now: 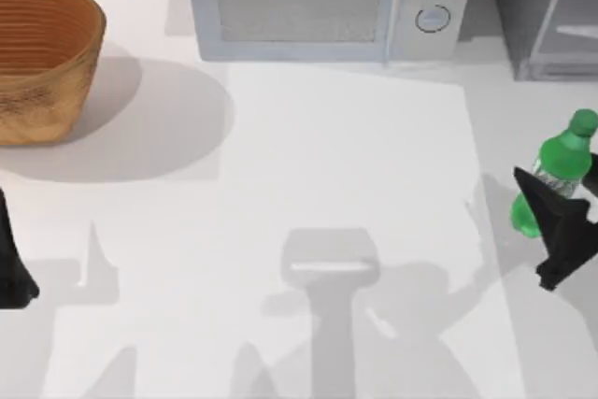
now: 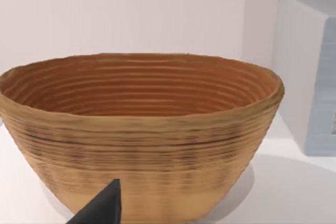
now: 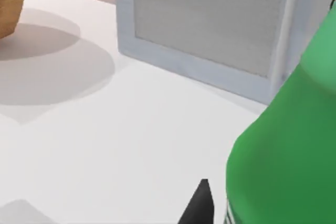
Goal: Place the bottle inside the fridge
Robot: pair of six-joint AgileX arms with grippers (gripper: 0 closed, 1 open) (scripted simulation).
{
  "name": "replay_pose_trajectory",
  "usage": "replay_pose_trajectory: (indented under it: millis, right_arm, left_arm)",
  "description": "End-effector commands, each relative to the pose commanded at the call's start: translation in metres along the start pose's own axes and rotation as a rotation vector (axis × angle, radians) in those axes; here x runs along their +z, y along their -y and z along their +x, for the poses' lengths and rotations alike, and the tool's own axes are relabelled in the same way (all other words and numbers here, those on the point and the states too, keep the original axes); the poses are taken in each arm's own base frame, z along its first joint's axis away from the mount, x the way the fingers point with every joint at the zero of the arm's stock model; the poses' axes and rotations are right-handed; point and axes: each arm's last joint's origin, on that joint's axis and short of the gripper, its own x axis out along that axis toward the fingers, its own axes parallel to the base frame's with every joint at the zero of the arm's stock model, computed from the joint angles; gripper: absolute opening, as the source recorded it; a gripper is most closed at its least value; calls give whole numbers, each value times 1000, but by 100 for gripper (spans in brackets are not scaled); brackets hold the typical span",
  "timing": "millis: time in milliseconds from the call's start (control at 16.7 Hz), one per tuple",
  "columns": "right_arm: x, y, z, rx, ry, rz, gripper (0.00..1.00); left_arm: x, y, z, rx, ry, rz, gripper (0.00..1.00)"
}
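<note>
here the woven basket [image 1: 42,58] sits at the far left of the white table [image 1: 327,193], a tan bowl shape with a ribbed orange-brown inside, and the left wrist view looks into it and finds nothing lying there. the light grey microwave [image 1: 322,5] stands at the back middle, door shut, two round knobs on its right side. to its right, in the far right corner, is the fridge [image 1: 547,11], dark grey with a pale framed glassy door; what is inside cannot be made out.

the bottle [image 1: 553,173] is at the right edge of the table, in front of the fridge and well apart from it, tilted with its green cap toward the back. the right gripper [image 1: 559,231] is at the bottle's lower body, its dark fingers overlapping the green plastic; they appear to pinch the bottle, though the contact is partly hidden. in the right wrist view the green body fills the near corner, with one dark fingertip [image 3: 199,205] just beside it.

the left gripper [image 1: 14,273] rests at the left edge of the table, in front of the basket; whether its jaws are spread or pressed together cannot be told.

the tabletop is plain white, crossed by soft grey shadows of the arms, and a pale pinkish wall runs behind.
</note>
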Motion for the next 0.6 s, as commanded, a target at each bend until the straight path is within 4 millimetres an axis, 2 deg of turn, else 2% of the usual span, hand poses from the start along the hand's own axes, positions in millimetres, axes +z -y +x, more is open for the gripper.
replay_pose_trajectory:
  millis: [300, 600]
  right_arm:
    - [13, 0, -35, -170, 38, 15, 1]
    - [14, -5, -70, -356, 84, 35, 1]
  left_arm:
    - [0, 0, 0, 0, 0, 0, 100]
    - [0, 0, 0, 0, 0, 0, 100]
